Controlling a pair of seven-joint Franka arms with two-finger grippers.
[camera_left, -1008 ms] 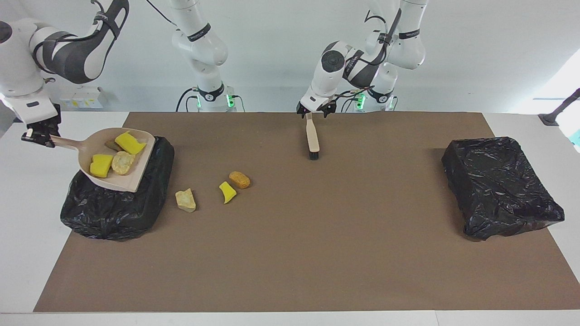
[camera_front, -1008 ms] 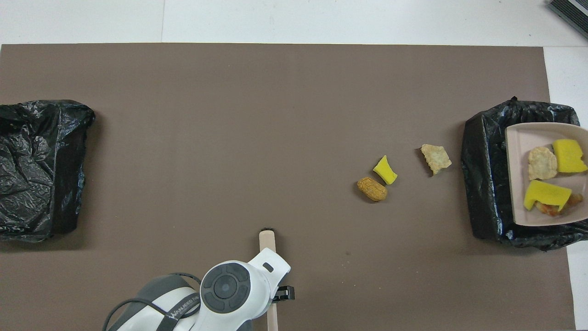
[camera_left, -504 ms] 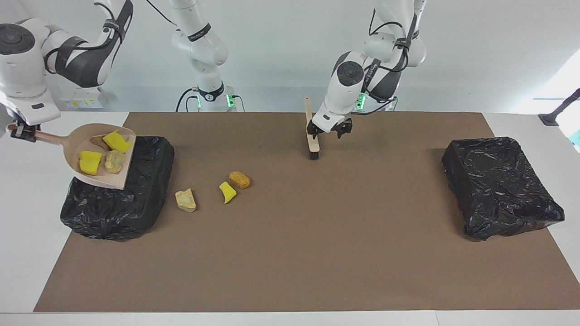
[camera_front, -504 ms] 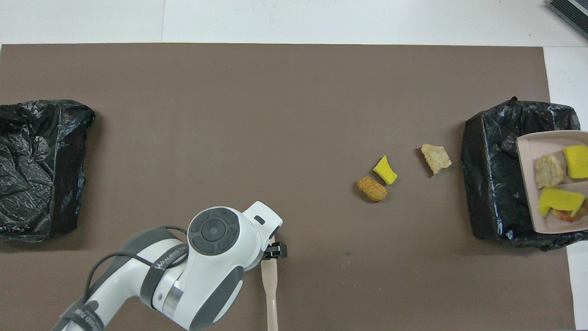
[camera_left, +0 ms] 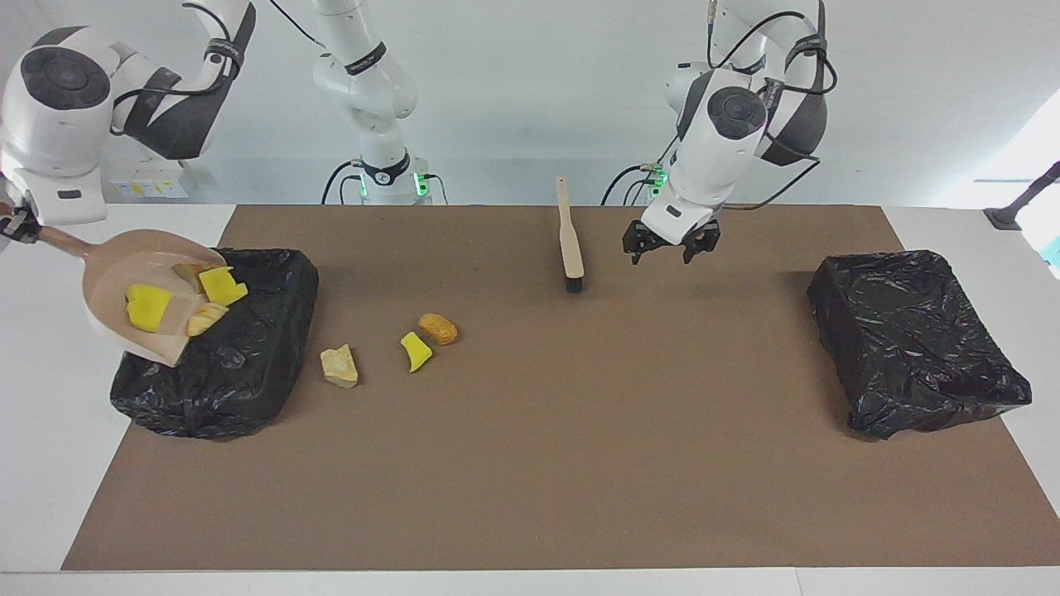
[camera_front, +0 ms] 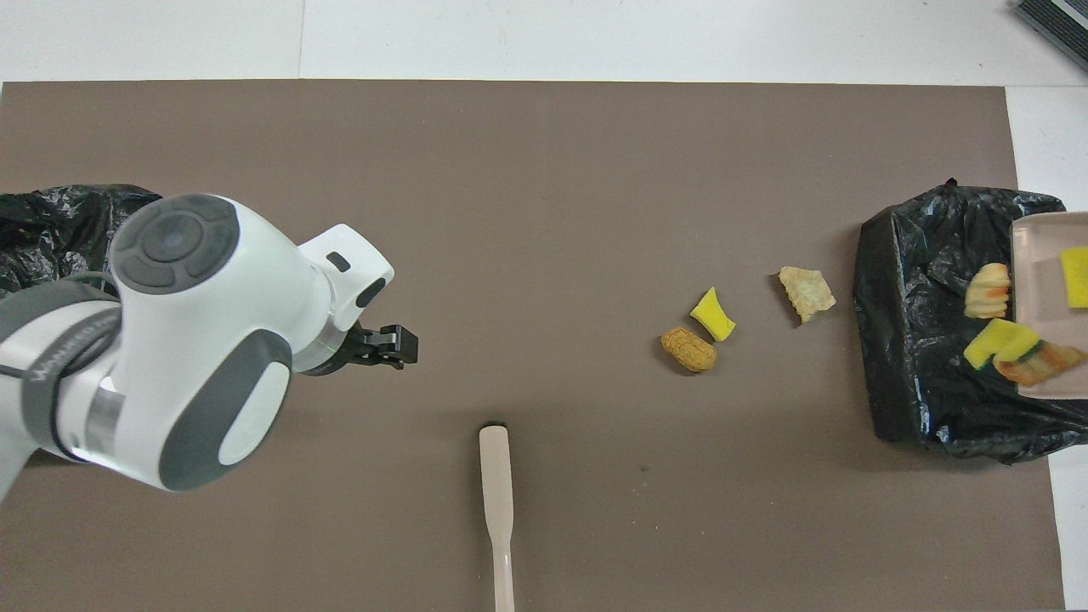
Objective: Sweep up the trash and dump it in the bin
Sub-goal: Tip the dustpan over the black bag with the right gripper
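My right gripper (camera_left: 15,227) is shut on the handle of the beige dustpan (camera_left: 116,285), which it holds tilted above the black-lined bin (camera_left: 240,372) at the right arm's end. Yellow and tan trash (camera_left: 222,284) is sliding to the pan's lip (camera_front: 1033,361) over the bin (camera_front: 918,340). On the mat beside that bin lie a tan lump (camera_left: 339,366), a yellow wedge (camera_left: 416,350) and an orange-brown lump (camera_left: 437,329); from overhead they are the lump (camera_front: 807,293), the wedge (camera_front: 712,314) and the brown lump (camera_front: 689,349). My left gripper (camera_left: 667,252) hangs open and empty over the mat (camera_front: 382,347).
The beige brush (camera_left: 570,240) lies flat on the brown mat near the robots, bristles pointing away from them (camera_front: 496,501). A second black-lined bin (camera_left: 911,339) stands at the left arm's end, partly covered by my left arm from overhead (camera_front: 42,229).
My left gripper rose off the brush handle and swung toward the left arm's end; the brush stayed put. The right arm tilted the dustpan further and the pieces slid toward its lip.
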